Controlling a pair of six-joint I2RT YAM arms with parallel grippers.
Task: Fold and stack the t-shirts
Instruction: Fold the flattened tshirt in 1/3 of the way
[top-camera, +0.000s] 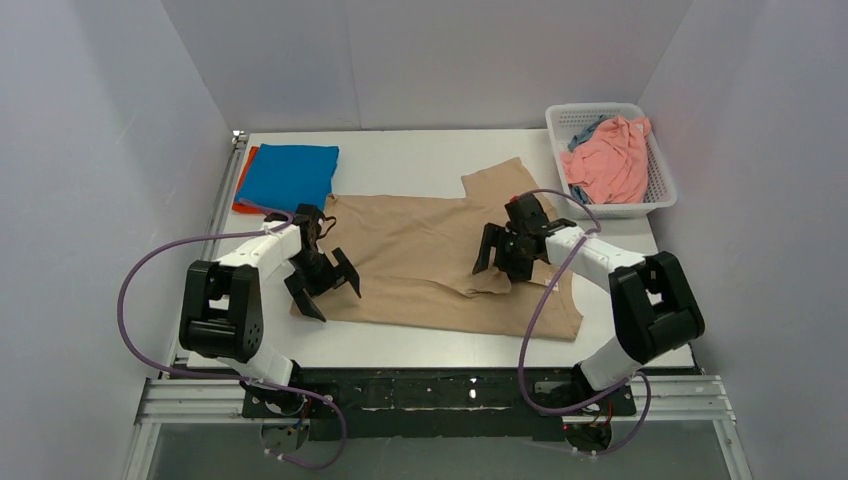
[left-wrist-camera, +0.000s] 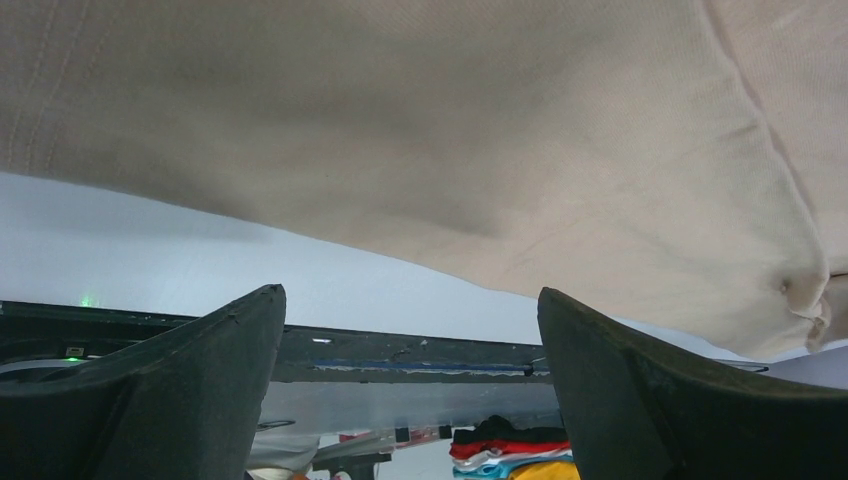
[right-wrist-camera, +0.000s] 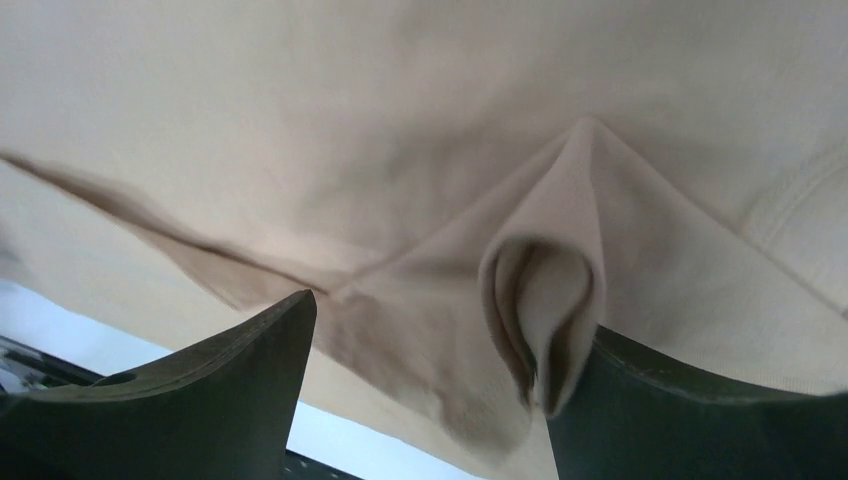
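Note:
A beige-tan t-shirt (top-camera: 430, 250) lies spread across the middle of the table. My left gripper (top-camera: 325, 285) is open and empty, just over the shirt's near left edge; in the left wrist view the cloth (left-wrist-camera: 450, 130) fills the top. My right gripper (top-camera: 500, 262) is open over a raised fold of the shirt (right-wrist-camera: 545, 300), which rests against its right finger. A folded bright blue t-shirt (top-camera: 288, 175) lies on an orange-red one (top-camera: 243, 180) at the back left. A salmon pink t-shirt (top-camera: 610, 160) and a grey-blue one (top-camera: 580, 135) are in the basket.
The white mesh basket (top-camera: 660, 190) stands at the back right corner. White walls enclose the table on three sides. The table's near edge (left-wrist-camera: 400, 350) with a metal rail lies just in front of the left gripper.

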